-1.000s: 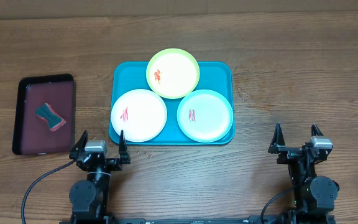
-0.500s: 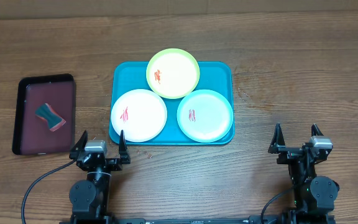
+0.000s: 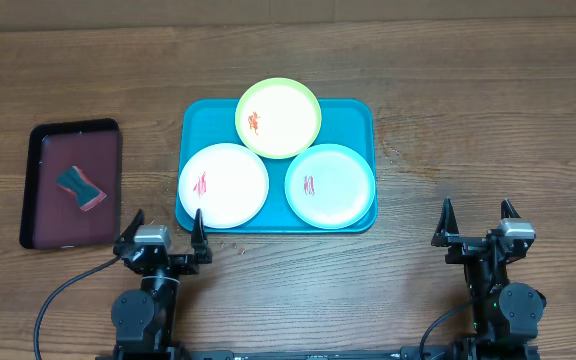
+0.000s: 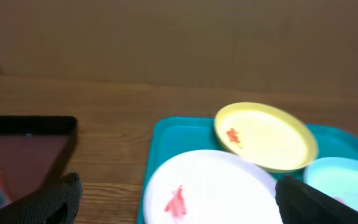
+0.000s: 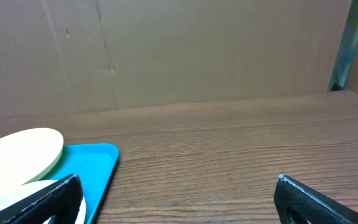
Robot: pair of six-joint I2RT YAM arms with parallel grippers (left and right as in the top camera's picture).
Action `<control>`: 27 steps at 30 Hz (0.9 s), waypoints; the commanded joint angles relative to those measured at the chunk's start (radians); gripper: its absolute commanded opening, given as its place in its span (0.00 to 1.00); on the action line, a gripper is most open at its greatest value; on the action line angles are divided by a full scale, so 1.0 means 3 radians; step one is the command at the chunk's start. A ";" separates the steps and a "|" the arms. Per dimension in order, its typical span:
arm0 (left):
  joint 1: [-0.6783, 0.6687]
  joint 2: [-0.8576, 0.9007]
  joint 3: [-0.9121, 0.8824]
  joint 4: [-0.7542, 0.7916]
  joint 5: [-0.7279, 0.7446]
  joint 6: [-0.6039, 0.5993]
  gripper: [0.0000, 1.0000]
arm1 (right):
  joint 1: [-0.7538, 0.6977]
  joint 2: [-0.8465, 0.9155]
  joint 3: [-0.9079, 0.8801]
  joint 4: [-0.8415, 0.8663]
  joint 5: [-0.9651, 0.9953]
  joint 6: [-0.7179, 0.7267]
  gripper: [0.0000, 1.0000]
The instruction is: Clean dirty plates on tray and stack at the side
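Observation:
The turquoise tray (image 3: 353, 113) lies mid-table with three smeared plates on it. The white plate (image 3: 224, 184) is front left, the mint-blue plate (image 3: 330, 186) front right, the yellow-green plate (image 3: 279, 117) at the back, overlapping the other two. My left gripper (image 3: 163, 224) stands open just in front of the tray's front-left corner, nothing between its fingers; its wrist view shows the white plate (image 4: 210, 186) and the yellow-green plate (image 4: 266, 135) ahead. Off to the right of the tray, my right gripper (image 3: 478, 212) is open and empty over bare wood.
A dark maroon tray (image 3: 50, 200) with a black rim sits at the left, holding a teal and red sponge (image 3: 80, 187). A brown cardboard wall (image 5: 185, 50) backs the table.

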 commanded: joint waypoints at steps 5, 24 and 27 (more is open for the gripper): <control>0.0017 -0.0032 -0.0023 0.0145 0.0989 -0.2155 1.00 | -0.0011 -0.0033 -0.0034 0.0019 0.0018 0.0025 1.00; 0.0018 0.0036 0.0760 0.0837 0.1256 -0.1261 1.00 | -0.0011 -0.0033 -0.0034 0.0019 0.0018 0.0025 1.00; 0.0018 0.0242 0.1250 0.0226 0.0926 -0.1012 1.00 | -0.0011 -0.0033 -0.0034 0.0019 0.0018 0.0025 1.00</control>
